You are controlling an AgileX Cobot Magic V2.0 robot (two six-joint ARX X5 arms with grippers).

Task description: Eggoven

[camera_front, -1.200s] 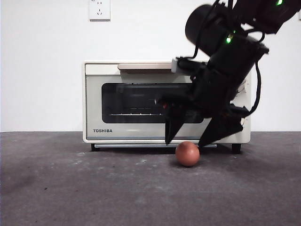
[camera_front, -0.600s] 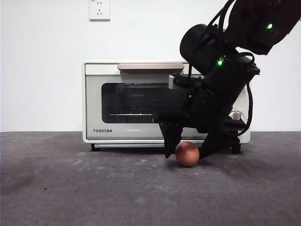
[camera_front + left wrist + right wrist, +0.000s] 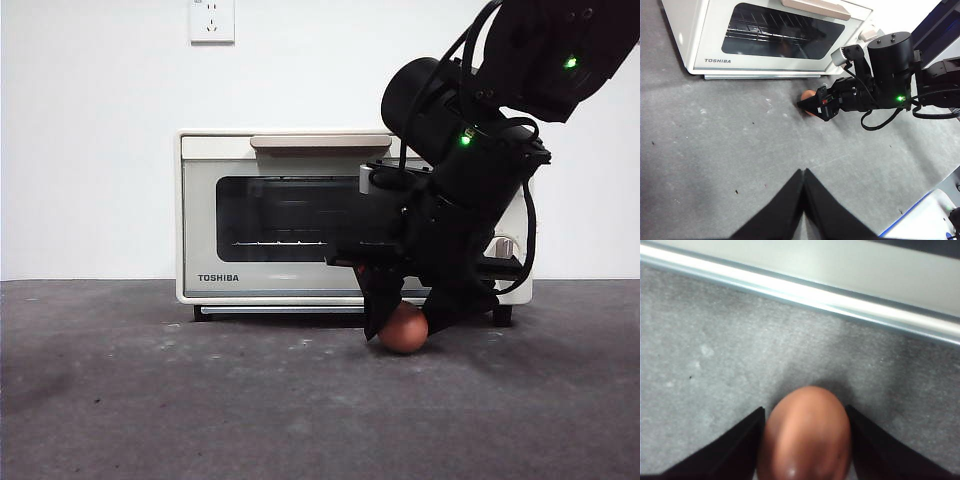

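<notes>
Egg (image 3: pixel 404 330) is sitting low and right of centre in the front view, on the grey table (image 3: pixel 150 400) just in front of the toaster oven (image 3: pixel 270 215), with most of it showing between the dark jaws. The right gripper (image 3: pixel 402 318) is reaching down from the upper right of that frame, its two jaws closing around the egg's sides but not yet gripping it; the right wrist view is showing the egg filling the gap between them, cut off at the frame's lower edge. That arm is covering the oven's right end, so one knob (image 3: pixel 503 246) is only partly peeking out. The oven door is standing closed, a bare wire rack (image 3: pixel 280 243) dimly showing behind the dark glass. The left gripper (image 3: pixel 803 172) is hovering well apart from the egg, jaws pressed together and holding nothing.
</notes>
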